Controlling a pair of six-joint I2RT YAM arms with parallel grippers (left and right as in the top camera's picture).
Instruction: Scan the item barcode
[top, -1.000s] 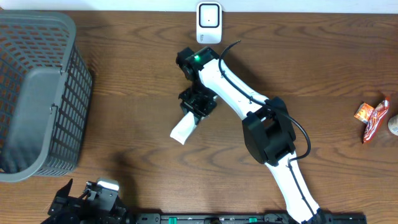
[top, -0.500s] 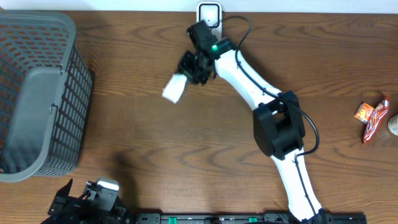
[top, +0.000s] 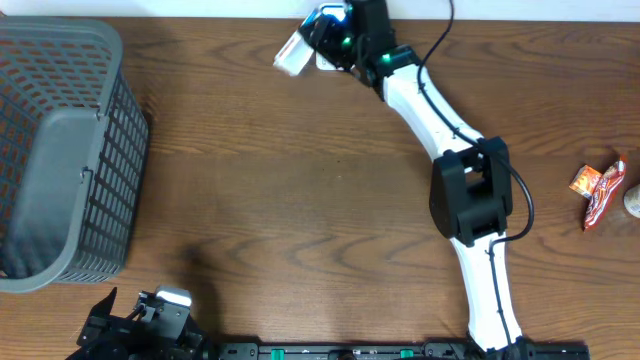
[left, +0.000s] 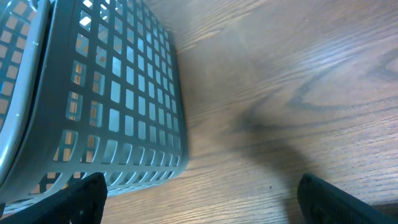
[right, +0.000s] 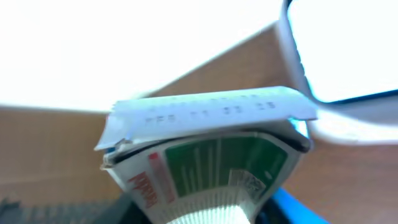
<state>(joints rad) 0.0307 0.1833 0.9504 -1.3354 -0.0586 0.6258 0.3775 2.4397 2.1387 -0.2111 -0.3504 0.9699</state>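
right claw (top: 318, 38): clamped on the white packet (top: 292, 52), up at the far edge of the surface (top: 300, 200)
packet: in the claw, just beside the scanner (top: 323, 64)
left claw (left: 199, 205): spread wide, near the basket (left: 124, 93)

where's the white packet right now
Overhead view: the white packet is at the table's far edge, near centre, held in the right gripper, right of the basket.

Blurred white packet (top: 292, 53), apparently tilted, beside scanner (right: 348, 53)
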